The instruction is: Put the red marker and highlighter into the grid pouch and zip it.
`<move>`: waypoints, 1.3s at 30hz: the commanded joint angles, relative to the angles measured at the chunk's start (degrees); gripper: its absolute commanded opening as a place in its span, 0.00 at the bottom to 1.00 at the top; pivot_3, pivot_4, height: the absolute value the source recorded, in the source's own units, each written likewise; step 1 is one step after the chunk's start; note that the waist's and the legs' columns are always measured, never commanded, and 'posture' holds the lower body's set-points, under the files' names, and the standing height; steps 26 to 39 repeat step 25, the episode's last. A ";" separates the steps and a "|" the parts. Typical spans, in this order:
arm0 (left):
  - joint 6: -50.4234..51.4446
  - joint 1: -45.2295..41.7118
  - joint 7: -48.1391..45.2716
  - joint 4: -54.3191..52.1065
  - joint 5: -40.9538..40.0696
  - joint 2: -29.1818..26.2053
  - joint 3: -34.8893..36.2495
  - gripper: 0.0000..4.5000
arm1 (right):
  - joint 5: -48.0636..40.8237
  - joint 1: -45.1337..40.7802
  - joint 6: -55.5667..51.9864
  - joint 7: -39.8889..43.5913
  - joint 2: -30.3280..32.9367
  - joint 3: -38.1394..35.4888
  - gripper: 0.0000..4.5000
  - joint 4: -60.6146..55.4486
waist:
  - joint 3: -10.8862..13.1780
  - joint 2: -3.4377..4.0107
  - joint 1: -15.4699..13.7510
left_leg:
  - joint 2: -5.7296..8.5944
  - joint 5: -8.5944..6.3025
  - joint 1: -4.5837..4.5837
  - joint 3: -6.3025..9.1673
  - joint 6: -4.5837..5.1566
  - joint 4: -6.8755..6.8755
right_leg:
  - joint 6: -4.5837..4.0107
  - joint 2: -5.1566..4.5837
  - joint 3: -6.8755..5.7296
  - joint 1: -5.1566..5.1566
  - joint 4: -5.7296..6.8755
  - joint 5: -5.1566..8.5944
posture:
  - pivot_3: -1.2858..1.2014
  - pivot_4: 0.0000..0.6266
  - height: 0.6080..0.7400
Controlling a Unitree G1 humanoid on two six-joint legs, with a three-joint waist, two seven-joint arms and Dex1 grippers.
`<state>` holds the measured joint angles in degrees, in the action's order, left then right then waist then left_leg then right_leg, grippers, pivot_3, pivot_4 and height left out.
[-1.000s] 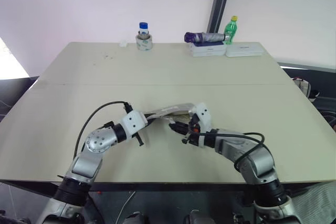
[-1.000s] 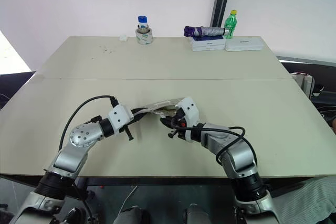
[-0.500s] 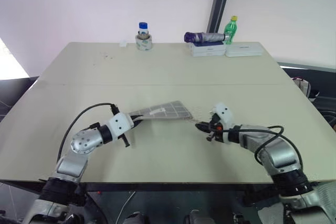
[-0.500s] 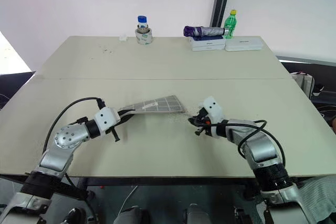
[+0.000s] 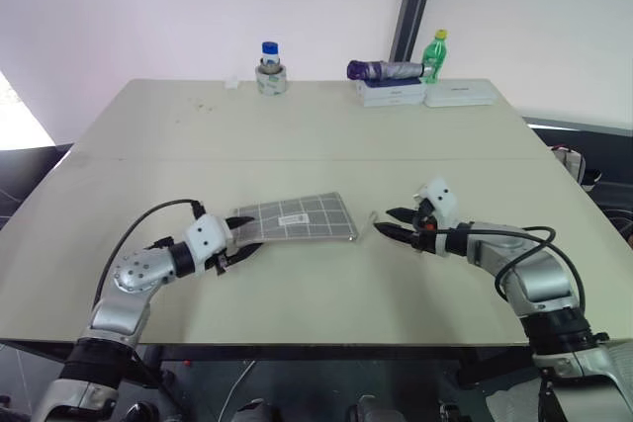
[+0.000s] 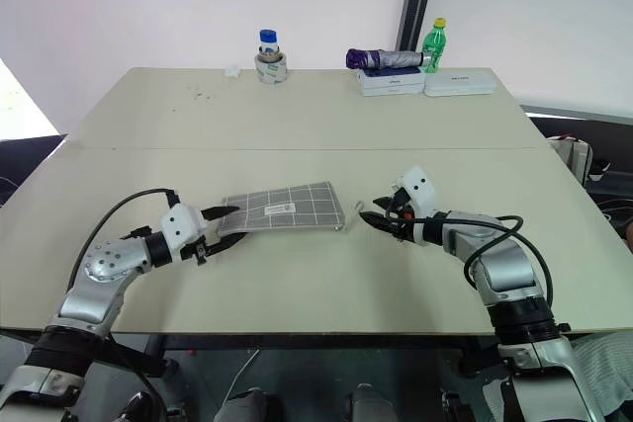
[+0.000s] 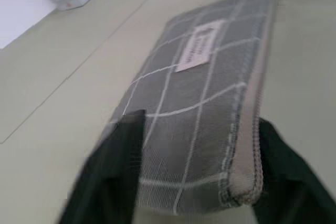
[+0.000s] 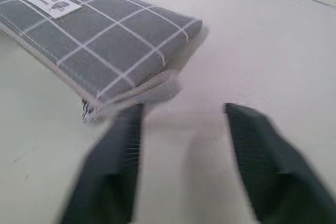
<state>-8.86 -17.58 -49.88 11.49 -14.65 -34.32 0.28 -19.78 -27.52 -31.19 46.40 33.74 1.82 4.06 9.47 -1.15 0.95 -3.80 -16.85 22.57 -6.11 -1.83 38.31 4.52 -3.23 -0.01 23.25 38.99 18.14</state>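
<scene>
The grid pouch (image 5: 295, 216) lies flat on the bench (image 5: 316, 126). Left gripper (image 5: 240, 248) spread wide, fingers flanking its end. Right gripper (image 5: 393, 222) wide, empty, just beside it.

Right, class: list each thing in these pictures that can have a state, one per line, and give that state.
Pouch: flat on the table, looks zipped.
Left gripper: open, fingers either side of the pouch's end.
Right gripper: open, apart from the pouch.
Green bottle: upright, capped.
Umbrella: folded, lying on a white box.

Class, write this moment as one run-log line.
grid pouch: flat on table, zipped | left claw: open at pouch end | right claw: open, apart | pens: unseen
</scene>
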 commanded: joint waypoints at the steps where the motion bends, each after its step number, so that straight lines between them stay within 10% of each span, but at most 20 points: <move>1: 13.54 1.14 -0.18 -7.91 -12.86 -0.09 6.39 1.00 | -0.69 -2.83 1.88 0.18 0.18 -3.02 0.99 0.56 | 0.01 -0.01 0.09 | -0.01 0.00 0.01 0.01 0.00 0.00 | 0.00 0.00 0.00 0.00 0.00 0.00 | 0.52 0.24 1.00; 23: 23.75 28.49 0.55 -16.42 -18.72 -8.49 34.87 1.00 | 0.18 4.24 15.83 14.38 12.96 -9.12 1.00 6.32 | 0.04 -0.05 0.17 | 0.01 -0.03 -0.08 -0.01 0.05 -0.06 | -0.01 -0.17 -0.01 -0.05 -0.05 0.01 | 0.52 0.24 1.00; 39: 19.52 29.44 -0.13 -13.78 -15.77 -8.86 35.44 1.00 | 0.32 4.28 16.56 14.16 12.93 -9.52 1.00 7.49 | 0.04 -0.05 0.22 | 0.02 -0.03 -0.10 -0.03 0.05 -0.06 | -0.01 -0.13 -0.01 -0.05 -0.05 0.01 | 0.52 0.24 1.00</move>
